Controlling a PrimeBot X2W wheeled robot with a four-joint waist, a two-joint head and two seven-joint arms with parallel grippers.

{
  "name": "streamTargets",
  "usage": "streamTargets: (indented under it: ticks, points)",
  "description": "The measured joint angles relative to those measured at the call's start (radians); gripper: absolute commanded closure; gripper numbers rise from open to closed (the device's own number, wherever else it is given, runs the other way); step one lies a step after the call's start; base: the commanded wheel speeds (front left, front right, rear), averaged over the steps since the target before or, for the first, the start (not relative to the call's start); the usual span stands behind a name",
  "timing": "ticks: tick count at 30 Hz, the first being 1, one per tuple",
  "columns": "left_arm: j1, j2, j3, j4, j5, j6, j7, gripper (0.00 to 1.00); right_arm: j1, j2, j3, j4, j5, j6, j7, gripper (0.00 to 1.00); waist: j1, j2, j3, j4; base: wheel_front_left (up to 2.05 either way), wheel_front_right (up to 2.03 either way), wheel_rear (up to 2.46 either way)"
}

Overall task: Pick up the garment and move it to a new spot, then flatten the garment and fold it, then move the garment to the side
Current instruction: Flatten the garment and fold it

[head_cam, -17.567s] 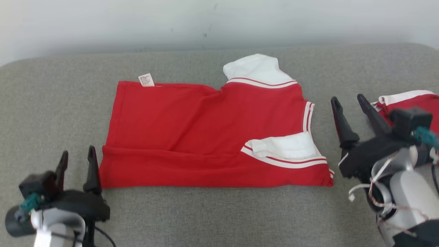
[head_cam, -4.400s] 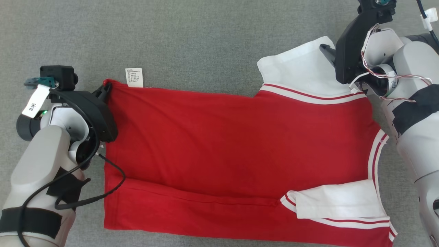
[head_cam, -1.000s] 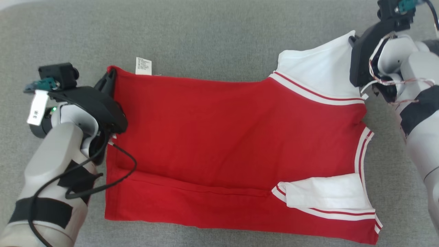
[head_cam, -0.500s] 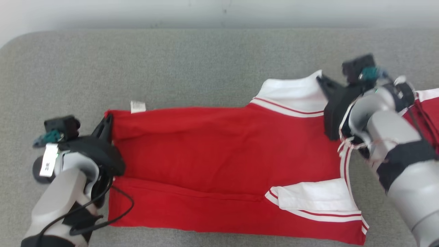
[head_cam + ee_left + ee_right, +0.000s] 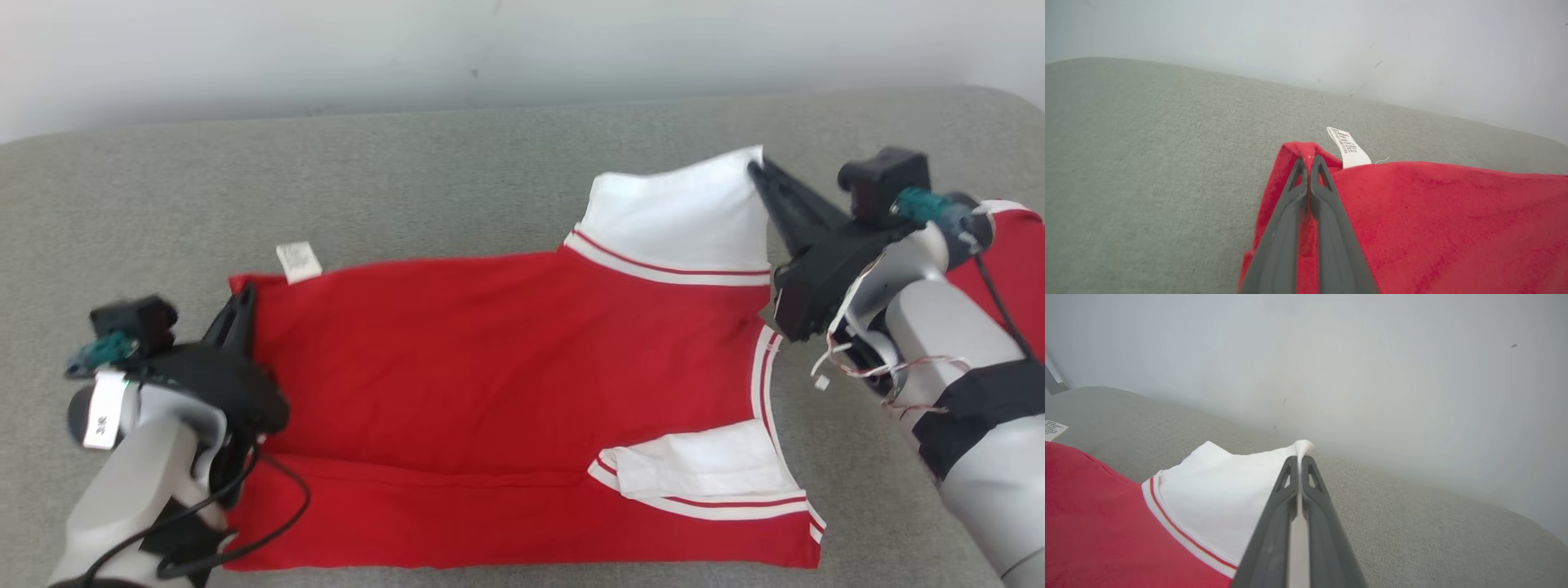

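Garment: a red shirt [image 5: 506, 351] with white, red-striped sleeves, spread across the middle of the head view on the grey cushion [image 5: 424, 171]; its bottom strip is folded up over the body.
Left hand [image 5: 242, 294]: closed on the shirt's red corner, just beside the white care label [image 5: 298, 261] at the left of the frame.
Right hand [image 5: 755, 166]: closed on the tip of the white sleeve [image 5: 678, 216] at the upper right, pinching it into a small peak.
Feel: probably light, soft and limp. It looks likely to sag between the two grips and to crease if one side leads.
Friction: the knit likely drags on the cushion's weave, so lifting should suit it better than sliding.
Hold points: corners and hems, taken through every layer.
Risk: both pinches sit at the very edge, so a tug could pull the cloth free.
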Motion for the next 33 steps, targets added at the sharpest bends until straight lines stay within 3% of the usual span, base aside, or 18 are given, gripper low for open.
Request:
streamTargets:
  ticks: [13, 21, 29, 33]
  points:
    - [-0.088, -0.021, -0.005, -0.047, 0.024, 0.002, -0.007, 1.0, -0.034, -0.018, -0.006, -0.059, -0.001, 0.0, -0.016, 1.0, 0.0002, 0.0, 0.039, -0.002, 0.0, 0.0, 0.0]
    - [-0.038, -0.008, 0.027, -0.037, 0.022, 0.02, -0.008, 1.0, 0.073, -0.073, 0.115, -0.152, -0.043, 0.0, -0.006, 1.0, 0.0002, 0.0001, 0.044, 0.008, 0.0, 0.0, 0.0]
    - [0.054, 0.015, 0.071, -0.081, 0.009, 0.036, -0.009, 1.0, 0.17, -0.125, 0.136, -0.284, -0.096, -0.002, -0.014, 1.0, 0.0001, 0.0, 0.033, 0.001, 0.0, 0.0, 0.0]
    - [0.095, 0.014, 0.08, -0.098, 0.005, 0.036, -0.009, 1.0, 0.241, -0.151, 0.146, -0.357, -0.112, -0.023, -0.02, 1.0, 0.0001, 0.0, 0.028, -0.003, 0.0, 0.0, 0.0]
